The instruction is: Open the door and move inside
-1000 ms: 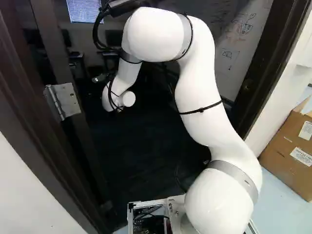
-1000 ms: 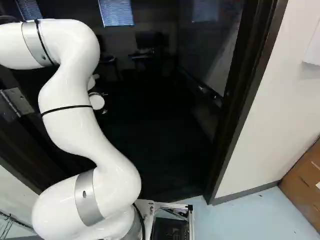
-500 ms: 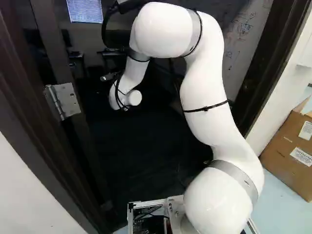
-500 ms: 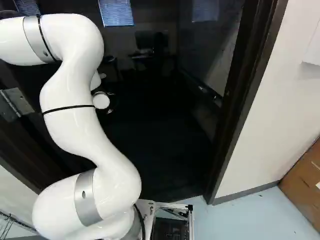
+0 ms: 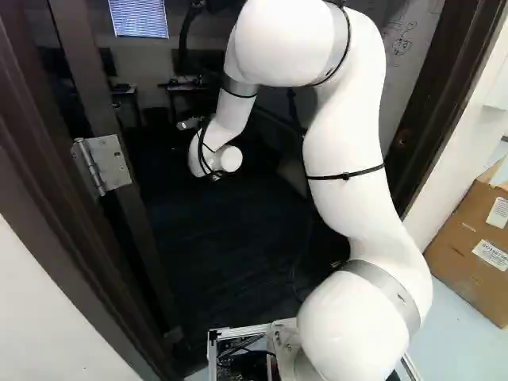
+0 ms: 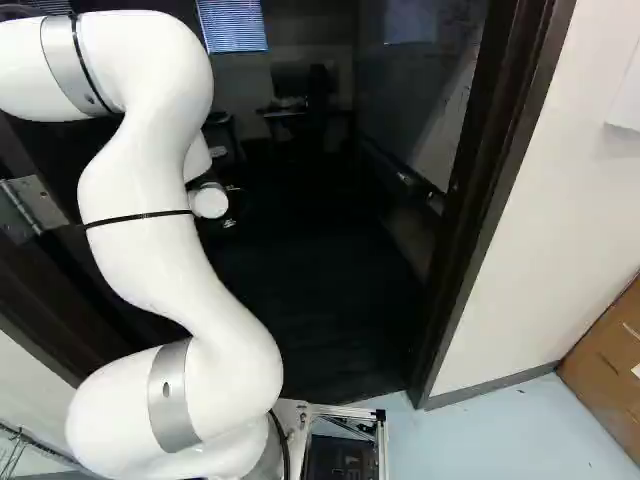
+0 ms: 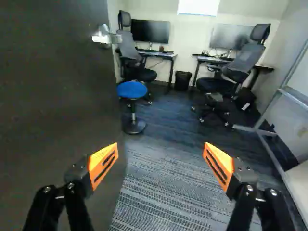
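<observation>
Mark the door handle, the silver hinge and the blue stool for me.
Door handle (image 7: 101,39): wrist view, on its lever.
Silver hinge (image 5: 113,164): left base view, on its plate.
Blue stool (image 7: 132,90): wrist view, on its seat.

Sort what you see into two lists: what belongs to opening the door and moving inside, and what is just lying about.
Part of the job: door, door handle, hinge, door frame, gripper.
Just lying about: blue stool, office chairs, monitors, waste bin, cardboard box.
</observation>
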`<state>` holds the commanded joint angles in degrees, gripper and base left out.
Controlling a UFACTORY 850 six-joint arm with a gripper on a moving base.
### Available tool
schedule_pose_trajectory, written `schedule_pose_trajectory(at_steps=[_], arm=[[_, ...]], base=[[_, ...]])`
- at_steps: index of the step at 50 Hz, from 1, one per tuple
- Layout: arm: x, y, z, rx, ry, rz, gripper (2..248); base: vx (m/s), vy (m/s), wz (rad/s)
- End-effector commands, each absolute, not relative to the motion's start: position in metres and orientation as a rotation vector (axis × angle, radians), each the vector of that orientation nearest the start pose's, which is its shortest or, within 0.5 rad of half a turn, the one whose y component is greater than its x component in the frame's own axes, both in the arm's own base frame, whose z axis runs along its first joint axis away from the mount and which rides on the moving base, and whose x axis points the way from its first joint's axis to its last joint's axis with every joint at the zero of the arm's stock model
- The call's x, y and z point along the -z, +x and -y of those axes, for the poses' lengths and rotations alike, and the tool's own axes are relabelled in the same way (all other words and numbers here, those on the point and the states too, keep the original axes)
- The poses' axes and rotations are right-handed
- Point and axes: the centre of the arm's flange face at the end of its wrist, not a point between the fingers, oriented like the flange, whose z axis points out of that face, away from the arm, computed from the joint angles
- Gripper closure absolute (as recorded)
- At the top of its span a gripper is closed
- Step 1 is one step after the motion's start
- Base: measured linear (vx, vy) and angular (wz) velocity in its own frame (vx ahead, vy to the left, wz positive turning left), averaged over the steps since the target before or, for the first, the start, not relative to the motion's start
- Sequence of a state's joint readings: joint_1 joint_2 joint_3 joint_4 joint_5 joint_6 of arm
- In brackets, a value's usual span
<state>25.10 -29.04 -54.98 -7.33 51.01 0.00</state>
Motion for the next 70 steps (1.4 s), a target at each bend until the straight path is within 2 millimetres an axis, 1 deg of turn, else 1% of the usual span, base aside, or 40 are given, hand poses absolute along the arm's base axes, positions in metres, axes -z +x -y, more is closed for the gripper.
schedule_pose_trajectory(at_steps=[17,50,70], arm=[[-0.369,0.533,-0.232,1.748,-2.205,0.590,3],[-0.373,0.522,-0.178,1.767,-2.278,0.506,3],[-0.375,0.507,-0.145,1.776,-2.322,0.454,3]], base=[[0.000,0.000,0.000],[0.000,0.000,0.000],[0.000,0.000,0.000]])
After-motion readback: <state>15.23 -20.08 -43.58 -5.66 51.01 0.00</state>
